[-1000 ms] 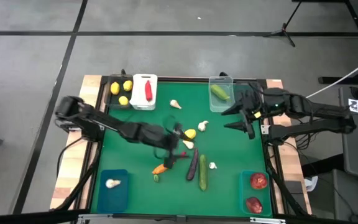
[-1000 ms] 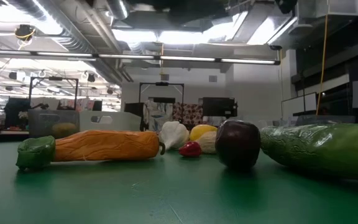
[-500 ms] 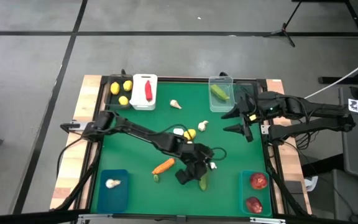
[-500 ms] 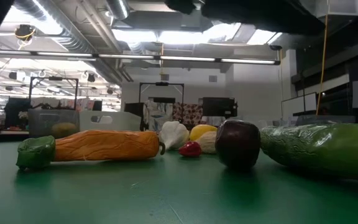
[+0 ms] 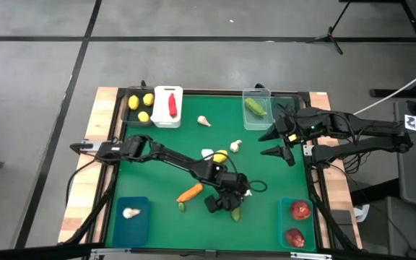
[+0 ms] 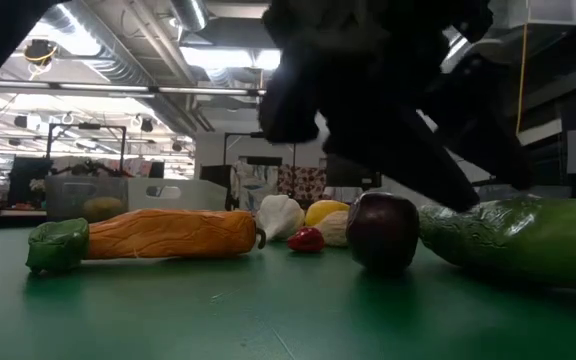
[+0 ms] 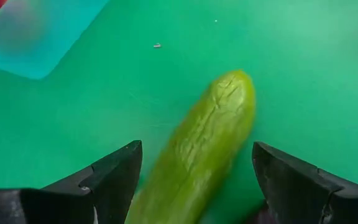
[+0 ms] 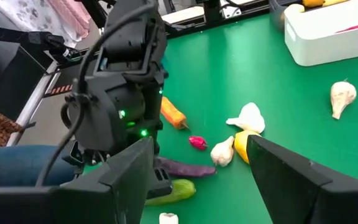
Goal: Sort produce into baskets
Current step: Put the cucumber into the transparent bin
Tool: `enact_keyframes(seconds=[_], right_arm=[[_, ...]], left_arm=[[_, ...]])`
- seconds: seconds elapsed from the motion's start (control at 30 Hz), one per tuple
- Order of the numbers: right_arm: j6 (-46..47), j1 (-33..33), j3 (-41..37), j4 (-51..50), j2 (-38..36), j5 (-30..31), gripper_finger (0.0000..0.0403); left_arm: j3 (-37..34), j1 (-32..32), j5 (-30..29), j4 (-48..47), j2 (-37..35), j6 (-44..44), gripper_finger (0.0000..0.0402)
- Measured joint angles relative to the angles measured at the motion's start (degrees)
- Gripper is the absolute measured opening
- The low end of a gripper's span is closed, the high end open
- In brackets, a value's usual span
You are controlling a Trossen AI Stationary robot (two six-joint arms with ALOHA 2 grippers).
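The left gripper (image 5: pixel 227 203) hovered with fingers spread wide astride one cucumber (image 7: pixel 194 152) on the green surface (image 5: pixel 157 155), gripping nothing. The right gripper (image 5: pixel 279 142) waited wide open, empty. Three lemons (image 5: pixel 142 106) filled one dark bin (image 5: pixel 130 112); two red fruits (image 5: pixel 299 222) sat in a teal bin (image 5: pixel 286 225).

The left arm stretches from the frame's left edge toward lower centre, its left gripper (image 5: pixel 231 206) low with fingers spread apart. The right gripper (image 5: pixel 279 142) hangs at centre right, fingers also spread wide.
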Motion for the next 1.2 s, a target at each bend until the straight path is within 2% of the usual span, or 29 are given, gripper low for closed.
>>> enact_keyframes(seconds=[0.2,0.5,0.93,1.1,1.2], right_arm=[[0.00,0.00,0.00,-0.20,0.00,0.00,0.0257],[0.00,0.00,0.00,-0.41,0.00,0.01,0.0257],[0.06,0.01,0.00,-1.38,0.00,0.00,0.0257],[-0.33,0.00,0.00,-1.11,-0.33,0.01,0.0257],[-1.65,0.00,0.00,-0.56,-1.91,0.25,0.0257]], left_arm=[[0.03,-0.02,-0.85,3.84,2.24,1.30,0.0301],[0.15,0.00,-6.34,5.40,3.76,3.12,0.0298],[0.17,-0.11,-6.63,5.13,3.98,1.96,0.0186],[-0.13,-1.08,-15.12,6.32,2.53,-2.43,0.0183],[-0.17,-0.94,-18.48,8.67,-0.81,-5.36,0.0185]])
